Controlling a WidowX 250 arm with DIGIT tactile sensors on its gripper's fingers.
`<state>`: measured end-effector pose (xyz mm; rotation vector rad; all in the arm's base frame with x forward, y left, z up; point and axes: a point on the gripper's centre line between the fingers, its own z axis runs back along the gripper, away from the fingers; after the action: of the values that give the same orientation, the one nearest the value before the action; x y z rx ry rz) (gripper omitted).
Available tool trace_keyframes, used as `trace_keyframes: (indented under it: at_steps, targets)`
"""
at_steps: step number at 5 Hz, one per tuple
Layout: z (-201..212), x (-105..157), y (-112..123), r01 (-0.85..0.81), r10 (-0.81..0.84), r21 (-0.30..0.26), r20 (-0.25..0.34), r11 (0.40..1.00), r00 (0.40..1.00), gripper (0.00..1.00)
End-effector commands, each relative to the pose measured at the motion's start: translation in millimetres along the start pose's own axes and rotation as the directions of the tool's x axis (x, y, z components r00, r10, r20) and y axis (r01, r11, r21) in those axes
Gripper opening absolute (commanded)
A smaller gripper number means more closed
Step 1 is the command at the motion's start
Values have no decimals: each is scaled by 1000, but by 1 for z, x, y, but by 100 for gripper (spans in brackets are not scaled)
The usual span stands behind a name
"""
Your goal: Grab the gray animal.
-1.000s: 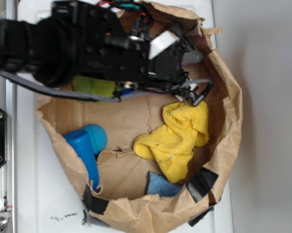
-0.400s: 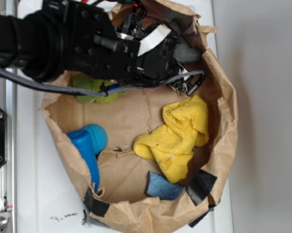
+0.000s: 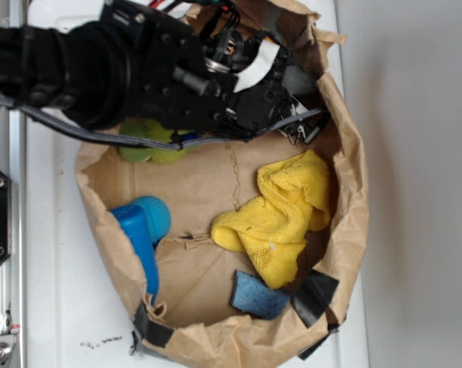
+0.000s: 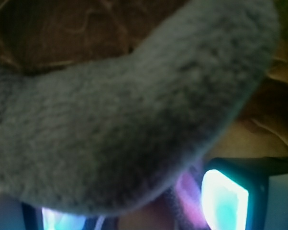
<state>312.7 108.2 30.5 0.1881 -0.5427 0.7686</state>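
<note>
Paper bag (image 3: 354,199) holding yellow cloth (image 3: 281,215), blue toy (image 3: 143,226), gray animal (image 4: 125,124)

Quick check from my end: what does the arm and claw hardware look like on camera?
The arm is matte black and blocky, with round screw holes. A gray braided cable runs along it, and red and teal wires show near the top. The claw is black with a white patch.

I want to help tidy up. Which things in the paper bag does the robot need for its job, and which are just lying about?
For the job:
gray animal, fuzzy and close to the wrist camera
gripper, over the bag's top corner

Just lying about:
yellow cloth
blue bottle
lime-green toy
small blue cloth patch
paper bag
</note>
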Motion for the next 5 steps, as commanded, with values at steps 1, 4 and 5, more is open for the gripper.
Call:
trace_keyframes:
  at_steps: [1, 4, 5]
  targets:
    - [9, 21, -16, -30, 40, -75, 137, 997, 990, 100]
    - [11, 26, -19, -66, 79, -90, 148, 994, 986, 0]
    - [12, 25, -20, -59, 72, -90, 150, 994, 986, 0]
